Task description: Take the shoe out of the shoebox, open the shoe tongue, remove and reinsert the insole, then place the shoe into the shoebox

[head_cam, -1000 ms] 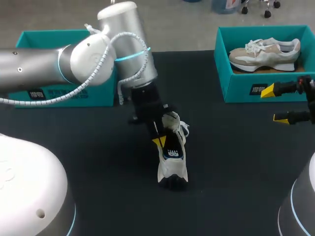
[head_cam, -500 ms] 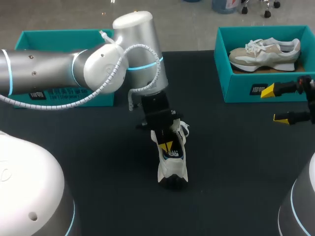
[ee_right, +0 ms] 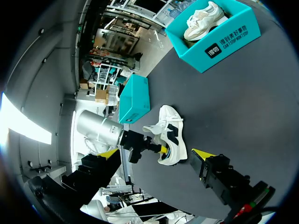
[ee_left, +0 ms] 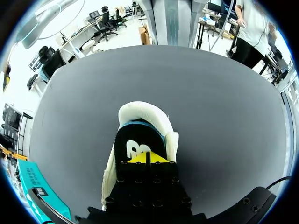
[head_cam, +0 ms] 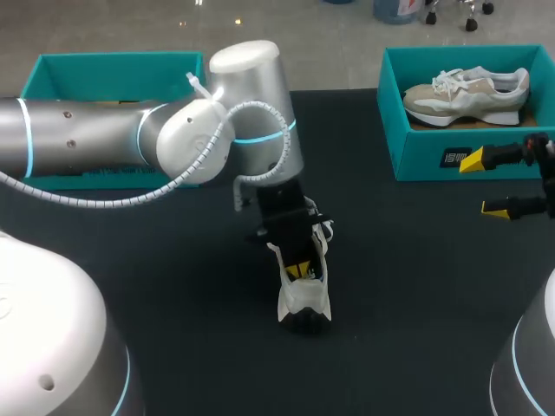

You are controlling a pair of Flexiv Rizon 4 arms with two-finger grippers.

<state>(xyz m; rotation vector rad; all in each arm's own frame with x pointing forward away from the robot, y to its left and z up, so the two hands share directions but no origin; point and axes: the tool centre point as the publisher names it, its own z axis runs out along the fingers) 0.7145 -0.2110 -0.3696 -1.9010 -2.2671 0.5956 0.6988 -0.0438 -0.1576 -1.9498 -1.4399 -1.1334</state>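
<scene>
Head view, with both wrist views: over the preceding second the left arm swung toward the table's middle and lowered, carrying the left gripper (head_cam: 299,270) from beside the collar of the shoe (head_cam: 303,302) into its mouth. The shoe lay on the black table (head_cam: 416,295), well apart from the open teal shoebox (head_cam: 113,65) behind the arm. In the left wrist view the yellow tips stood narrow, almost meeting, over the dark insole (ee_left: 135,145); whether they pinched it could not be told. The right gripper (head_cam: 483,183) had not moved and hung spread wide, holding nothing, beside the second box (head_cam: 434,160), which contained a beige shoe (head_cam: 468,91). Judged from this, the shoe was already out and the insole, already back in it, was being pressed down.
</scene>
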